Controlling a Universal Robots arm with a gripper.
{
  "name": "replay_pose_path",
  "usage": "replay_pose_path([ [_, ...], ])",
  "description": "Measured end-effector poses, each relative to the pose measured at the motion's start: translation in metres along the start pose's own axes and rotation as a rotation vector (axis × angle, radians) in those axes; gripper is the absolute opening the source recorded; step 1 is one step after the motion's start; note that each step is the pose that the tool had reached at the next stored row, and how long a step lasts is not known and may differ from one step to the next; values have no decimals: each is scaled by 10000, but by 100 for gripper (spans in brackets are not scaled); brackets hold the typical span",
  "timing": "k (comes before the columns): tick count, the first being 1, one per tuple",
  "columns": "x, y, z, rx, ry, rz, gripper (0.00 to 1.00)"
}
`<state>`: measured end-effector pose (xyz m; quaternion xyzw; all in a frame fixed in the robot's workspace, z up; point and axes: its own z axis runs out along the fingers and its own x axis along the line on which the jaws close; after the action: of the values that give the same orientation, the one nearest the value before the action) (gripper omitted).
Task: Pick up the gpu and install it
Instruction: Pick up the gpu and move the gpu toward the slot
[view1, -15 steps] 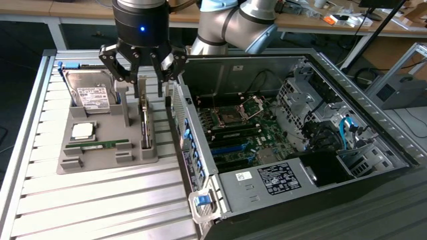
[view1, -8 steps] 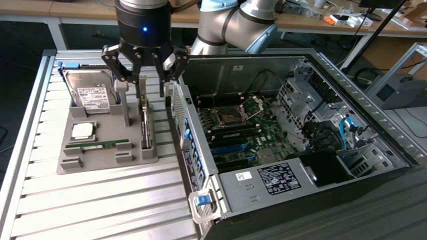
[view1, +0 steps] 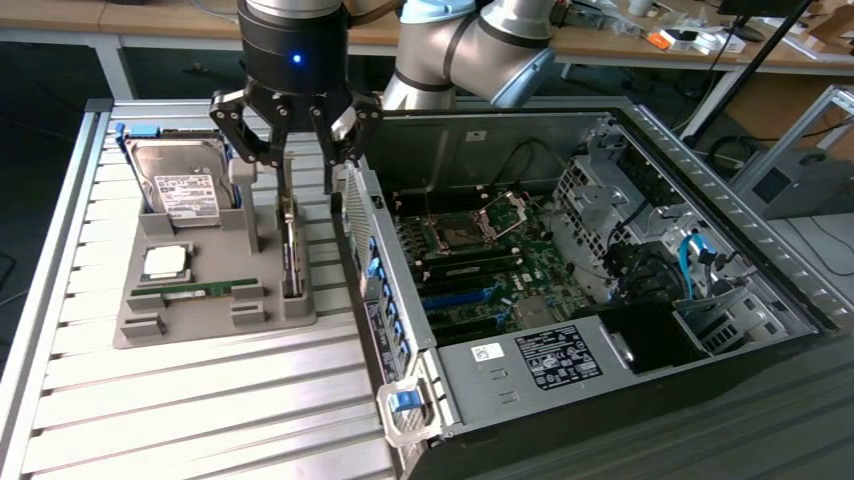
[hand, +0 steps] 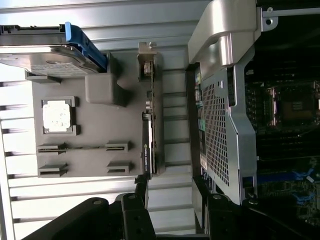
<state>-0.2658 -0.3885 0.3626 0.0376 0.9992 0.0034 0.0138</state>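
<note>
Your gripper (view1: 291, 165) hangs part open, holding nothing, over the far end of the tray (view1: 200, 322). The gpu (view1: 288, 250) stands on edge in its slot directly below (long axis running alongside the computer case (view1: 400, 330)), its thin edge up between the fingers' line.

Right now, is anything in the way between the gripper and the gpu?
Nothing visible. The open gripper hangs over the gpu, which stands on edge in its slot on the gray tray, with clear air between them. The computer case's side wall stands close beside the card, on the exterior view's right.
</note>
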Motion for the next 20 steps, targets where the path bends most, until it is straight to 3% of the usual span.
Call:
replay_pose_path([
  [20,-56,97,29,75,-6,-2,48],
])
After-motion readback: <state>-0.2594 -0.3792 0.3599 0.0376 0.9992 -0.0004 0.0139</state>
